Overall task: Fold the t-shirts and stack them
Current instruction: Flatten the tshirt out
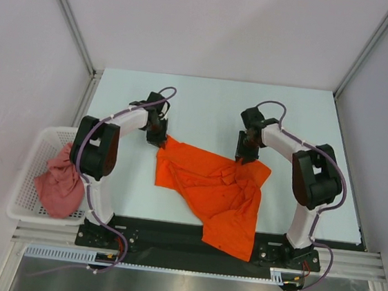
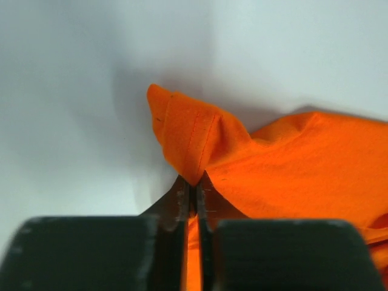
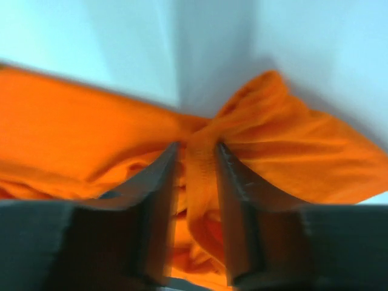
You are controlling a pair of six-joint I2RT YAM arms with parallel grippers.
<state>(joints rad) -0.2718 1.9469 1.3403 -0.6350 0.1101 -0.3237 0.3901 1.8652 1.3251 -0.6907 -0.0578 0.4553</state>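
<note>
The bright orange t-shirt (image 1: 223, 197) lies crumpled and partly spread on the white table, with its lower part hanging over the near edge. My left gripper (image 1: 158, 140) is at its far left corner. In the left wrist view the gripper (image 2: 194, 185) is shut on a folded hem of the orange cloth (image 2: 303, 163). My right gripper (image 1: 243, 158) is at the shirt's far right corner. In the right wrist view its gripper (image 3: 195, 148) has a bunched ridge of orange cloth (image 3: 73, 133) filling the gap between its fingers. The salmon-pink t-shirt (image 1: 58, 187) lies in a heap in the basket.
A white plastic lattice basket (image 1: 29, 163) sits at the table's left edge beside the left arm's base. White walls with metal corner rails (image 1: 71, 21) enclose the table (image 1: 205, 101) at the back and sides. A black strip (image 1: 164, 229) runs along the near edge.
</note>
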